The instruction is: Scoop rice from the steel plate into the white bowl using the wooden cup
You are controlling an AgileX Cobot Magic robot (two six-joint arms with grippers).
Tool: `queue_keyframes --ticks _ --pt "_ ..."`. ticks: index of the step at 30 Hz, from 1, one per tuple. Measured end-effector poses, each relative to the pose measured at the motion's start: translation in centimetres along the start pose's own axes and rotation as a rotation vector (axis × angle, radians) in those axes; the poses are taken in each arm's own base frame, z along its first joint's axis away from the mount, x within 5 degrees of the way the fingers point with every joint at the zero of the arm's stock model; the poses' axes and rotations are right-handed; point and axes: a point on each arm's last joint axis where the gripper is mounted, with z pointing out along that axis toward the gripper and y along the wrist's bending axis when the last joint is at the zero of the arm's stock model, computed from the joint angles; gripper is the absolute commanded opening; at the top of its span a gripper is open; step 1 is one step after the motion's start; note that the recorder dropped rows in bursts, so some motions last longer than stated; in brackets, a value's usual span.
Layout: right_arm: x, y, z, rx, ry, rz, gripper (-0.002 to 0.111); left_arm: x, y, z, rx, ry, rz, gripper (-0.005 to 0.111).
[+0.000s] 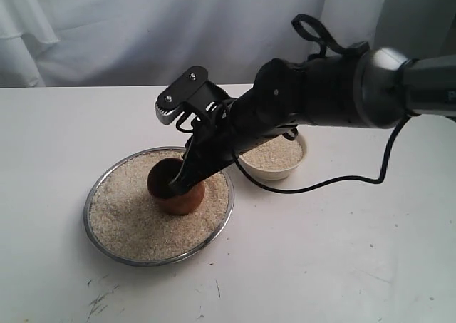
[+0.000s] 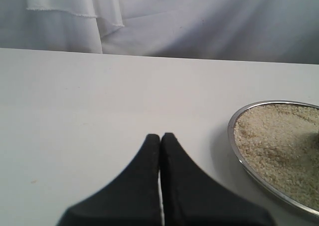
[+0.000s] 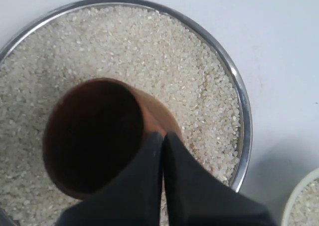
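The steel plate [image 1: 87, 216] lies left of centre on the white table, spread with rice [image 1: 128, 209]. The wooden cup [image 1: 182, 195] sits in the rice, slightly tilted, its dark inside showing. My right gripper [image 1: 179, 182] reaches down from the right and is shut at the cup's rim, both fingers together. The white bowl [image 1: 274, 172] stands just right of the plate with rice in it, partly hidden behind the arm. My left gripper [image 2: 160, 136] is shut on nothing, over bare table beside the plate's rim [image 2: 234, 136].
A black cable [image 1: 320, 186] hangs in a loop from my right arm. White cloth hangs behind the table's far edge. The bowl's edge [image 3: 304, 201] shows close to the plate rim [image 3: 242, 111] in the right wrist view.
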Motion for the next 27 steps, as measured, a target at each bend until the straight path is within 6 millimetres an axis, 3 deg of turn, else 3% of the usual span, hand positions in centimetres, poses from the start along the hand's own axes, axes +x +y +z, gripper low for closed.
queue_keyframes --ticks 3,12,16,20,27 --pt "-0.3 0.2 -0.6 -0.014 -0.009 0.023 0.000 0.0 0.0 0.0 0.000 0.000 0.000 0.000" --pt "0.1 0.3 -0.1 -0.037 0.016 0.039 0.000 0.0 0.0 0.0 0.000 0.000 0.000 0.000" --pt "-0.9 0.2 -1.9 -0.012 -0.033 0.015 0.000 0.0 0.0 0.0 0.000 0.000 0.000 0.000" --pt "-1.3 -1.0 -3.6 0.029 -0.060 0.024 0.000 0.0 0.0 0.0 0.000 0.000 0.000 0.000" --pt "0.5 -3.7 -3.0 0.059 0.001 0.118 0.000 0.0 0.0 0.0 0.000 0.000 0.000 0.000"
